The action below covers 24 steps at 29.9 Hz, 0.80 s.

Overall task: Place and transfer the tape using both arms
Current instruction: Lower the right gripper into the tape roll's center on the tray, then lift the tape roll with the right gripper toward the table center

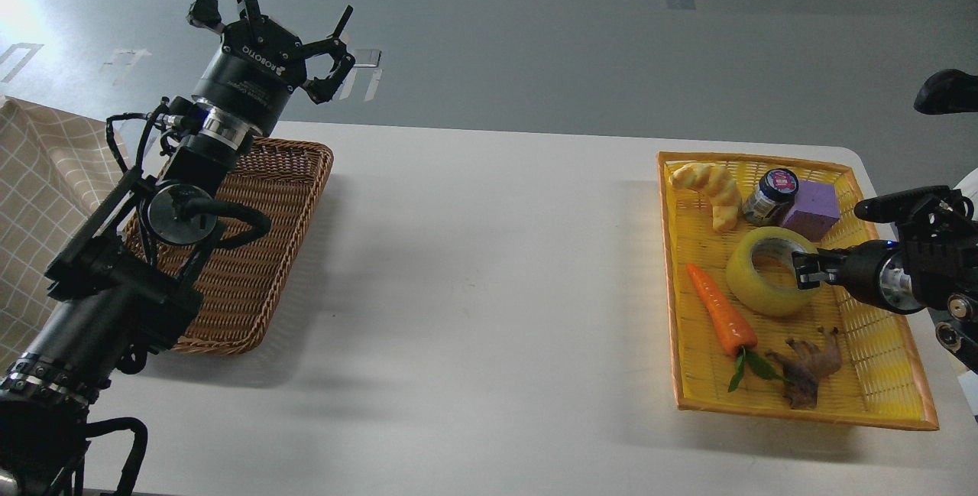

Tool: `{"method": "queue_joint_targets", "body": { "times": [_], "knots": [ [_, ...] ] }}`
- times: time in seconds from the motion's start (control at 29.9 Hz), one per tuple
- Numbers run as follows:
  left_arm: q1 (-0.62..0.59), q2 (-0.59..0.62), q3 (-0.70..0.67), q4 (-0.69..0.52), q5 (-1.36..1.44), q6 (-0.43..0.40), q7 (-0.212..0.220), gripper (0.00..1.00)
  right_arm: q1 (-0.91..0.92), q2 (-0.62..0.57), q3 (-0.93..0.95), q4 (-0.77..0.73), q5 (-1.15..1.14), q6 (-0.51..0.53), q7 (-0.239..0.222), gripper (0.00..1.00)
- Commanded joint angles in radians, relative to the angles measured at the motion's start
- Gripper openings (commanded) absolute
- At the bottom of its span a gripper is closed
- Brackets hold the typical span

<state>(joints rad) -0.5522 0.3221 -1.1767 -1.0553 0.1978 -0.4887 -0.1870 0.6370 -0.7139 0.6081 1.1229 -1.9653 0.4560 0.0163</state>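
Our right gripper (804, 273) pinches the rim of the tape (770, 270), which sits in the yellow tray (802, 404). We should lift straight, clearing the carrot (720, 311). Our left gripper (271, 22) waits spread wide, empty.

Single head view only, nothing to overlap with. Looks forward and down from above the near edge of the white table (474, 267), steep enough to take in grey floor (535, 30) past the far edge. Wide framing, mid distance: brown wicker basket (252, 251) at left, yellow tray (680, 282) at right, both whole. Left arm (153, 251) enters bottom-left, large and close; right arm (909, 267) cut off by the right edge.
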Motion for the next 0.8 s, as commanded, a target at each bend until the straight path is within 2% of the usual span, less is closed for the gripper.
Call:
{"method": "queue_joint_targets", "body": {
  "times": [0.0,0.1,0.3,0.77],
  "knots": [
    [0.000,-0.002,0.000,0.000,0.000,0.000,0.000,0.98,0.038,-0.022,0.007,0.024,0.003,0.026,0.007,0.00],
    [0.000,-0.002,0.000,0.000,0.000,0.000,0.000,0.98,0.065,-0.070,0.012,0.079,0.006,0.033,0.028,0.00],
    [0.000,-0.002,0.000,0.000,0.000,0.000,0.000,0.98,0.102,-0.122,0.032,0.172,0.092,0.033,0.036,0.00],
    [0.000,-0.002,-0.004,0.000,0.000,0.000,0.000,0.98,0.237,-0.076,0.030,0.186,0.105,0.033,0.037,0.00]
  ]
}}
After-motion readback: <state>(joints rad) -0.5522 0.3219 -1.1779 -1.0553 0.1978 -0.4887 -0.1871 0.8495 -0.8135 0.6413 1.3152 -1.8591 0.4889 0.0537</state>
